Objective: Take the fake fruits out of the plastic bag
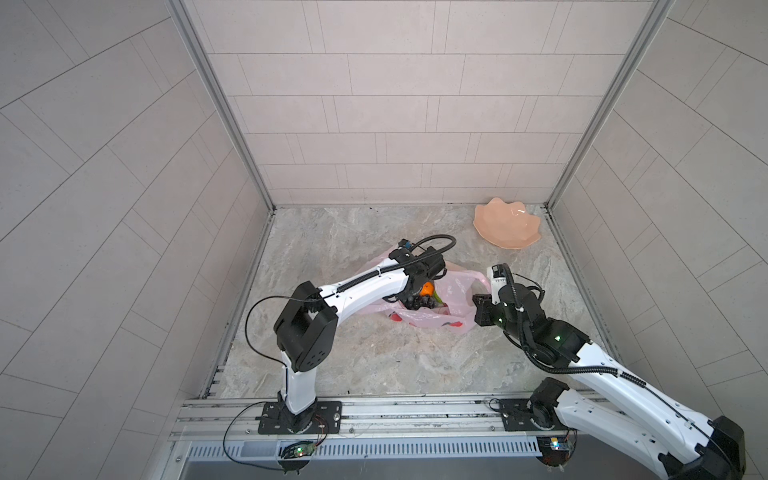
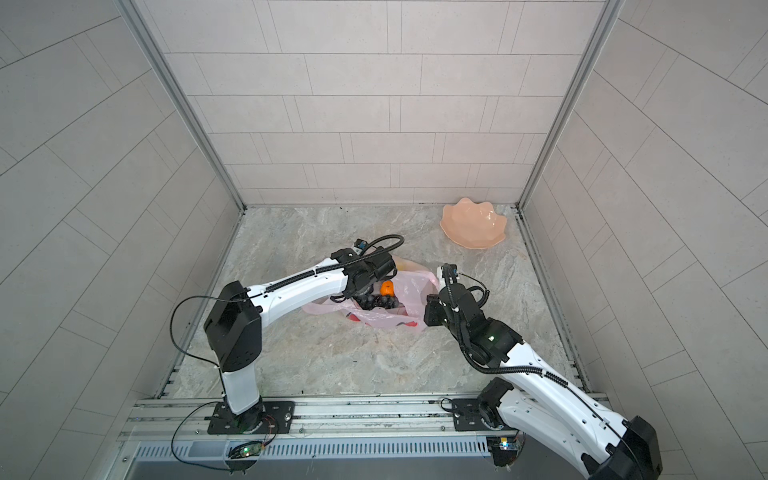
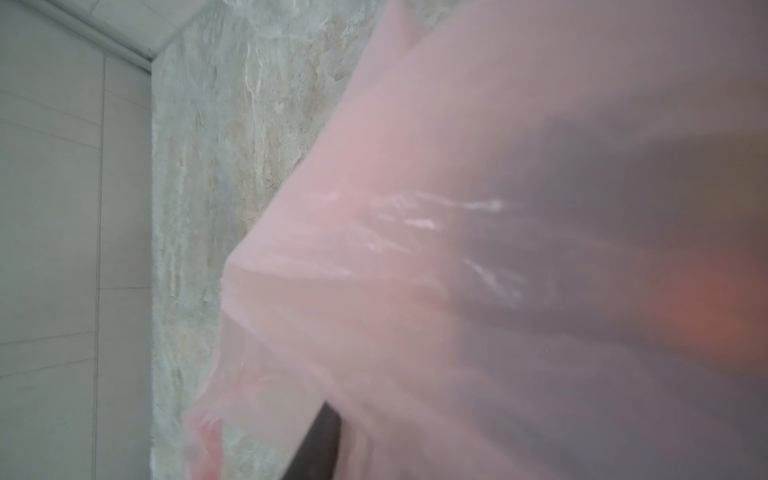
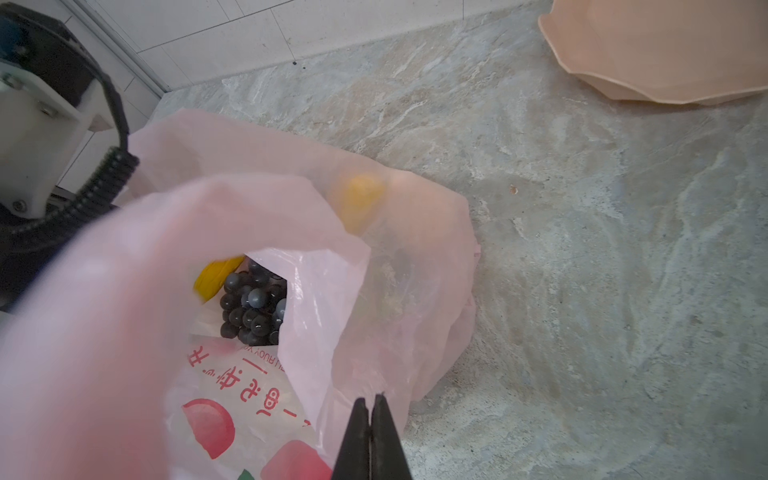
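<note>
At the centre of the counter [image 1: 374, 357] lies the plastic bag [image 1: 432, 322], pink and translucent, with red printed marks on its near face and its mouth open upward.

Right gripper [image 4: 370, 401]: closed. Both black fingers are pressed flat together, with the film of the bag's right rim nipped at their tips. In both top views it sits low at the bag's right edge.

Left gripper [image 1: 411, 293]: reaches in from the left and into the bag's mouth, directly over the fruit. Its own body hides the fingertips in both top views. In the left wrist view pink film veils most of the frame, and only one dark finger [image 3: 316, 449] shows past the film's edge. Whether it is open or closed on anything cannot be told.

Contents, all inside the bag:
- The dark grape bunch [image 4: 253, 303] lies in the open mouth.
- The orange [image 1: 428, 287] sits just beyond the bunch, on its far side.
- A yellow fruit [image 4: 216, 276] touches the bunch.
- A second yellow shape shows through the film, deeper in.

Edges and room: a peach scalloped bowl [image 1: 507, 224] stands near the far right corner, well apart from the bag. The counter is bare from the bag's near side to the metal rail [image 1: 395, 411] at the near edge. It is also bare from the bag's far side to the back wall. The left arm's elbow stands near the counter's left edge.
</note>
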Controlling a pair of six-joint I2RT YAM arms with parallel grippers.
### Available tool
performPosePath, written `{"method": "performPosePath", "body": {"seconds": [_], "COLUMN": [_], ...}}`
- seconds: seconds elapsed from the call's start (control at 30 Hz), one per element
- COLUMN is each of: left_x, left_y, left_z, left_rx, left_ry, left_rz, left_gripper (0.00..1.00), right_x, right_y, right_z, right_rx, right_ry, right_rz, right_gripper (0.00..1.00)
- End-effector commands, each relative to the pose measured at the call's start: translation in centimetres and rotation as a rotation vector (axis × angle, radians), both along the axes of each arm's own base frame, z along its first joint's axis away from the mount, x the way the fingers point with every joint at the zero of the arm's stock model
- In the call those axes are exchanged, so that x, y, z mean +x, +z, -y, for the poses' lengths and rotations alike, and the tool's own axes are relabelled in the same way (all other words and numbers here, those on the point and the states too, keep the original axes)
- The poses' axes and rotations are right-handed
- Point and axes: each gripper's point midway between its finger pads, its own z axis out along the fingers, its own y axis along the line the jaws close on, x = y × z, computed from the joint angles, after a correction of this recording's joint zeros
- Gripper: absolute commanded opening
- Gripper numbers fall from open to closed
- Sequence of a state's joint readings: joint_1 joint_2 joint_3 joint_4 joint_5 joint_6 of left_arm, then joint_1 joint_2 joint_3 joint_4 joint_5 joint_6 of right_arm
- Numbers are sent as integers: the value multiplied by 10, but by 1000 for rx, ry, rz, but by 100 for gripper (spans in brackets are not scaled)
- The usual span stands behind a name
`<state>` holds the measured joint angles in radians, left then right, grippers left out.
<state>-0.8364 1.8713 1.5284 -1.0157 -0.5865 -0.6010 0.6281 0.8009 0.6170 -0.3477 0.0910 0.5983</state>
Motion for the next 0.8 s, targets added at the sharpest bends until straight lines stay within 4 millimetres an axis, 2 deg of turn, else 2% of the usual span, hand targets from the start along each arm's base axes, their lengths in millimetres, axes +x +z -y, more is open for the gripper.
{"method": "performPosePath", "body": {"seconds": [0.0,0.07,0.17,0.3,0.43,0.5,0.57,0.6,0.73,0.77], "left_x": [1,2,5,6,0,-5,-10,-13,-21,-23], "left_y": [4,7,19,44,51,43,35,30,21,20], "left_z": [-1,-3,-8,-31,-50,-64,-71,-72,-62,-58], "left_rx": [-109,-241,-535,-808,-931,-997,-1032,-1028,-1030,-1030], "left_ry": [-10,-1,22,55,76,115,123,116,41,16], "left_rz": [13,23,59,171,228,252,252,242,185,177], "left_gripper": [11,5,1,0,0,0,0,0,0,0], "right_x": [4,8,17,36,50,55,53,53,51,56], "right_y": [4,5,11,13,-6,-23,-52,-60,-74,-61], "right_z": [16,20,21,24,19,14,15,12,9,6], "right_rx": [-49,-43,-12,70,143,143,127,124,92,90], "right_ry": [-59,-72,-83,-108,-115,-115,-124,-117,-97,-87], "right_rz": [26,29,34,19,-44,-86,-157,-182,-245,-225], "right_gripper": [1,1,2,1,0,0,0,0,0,3]}}
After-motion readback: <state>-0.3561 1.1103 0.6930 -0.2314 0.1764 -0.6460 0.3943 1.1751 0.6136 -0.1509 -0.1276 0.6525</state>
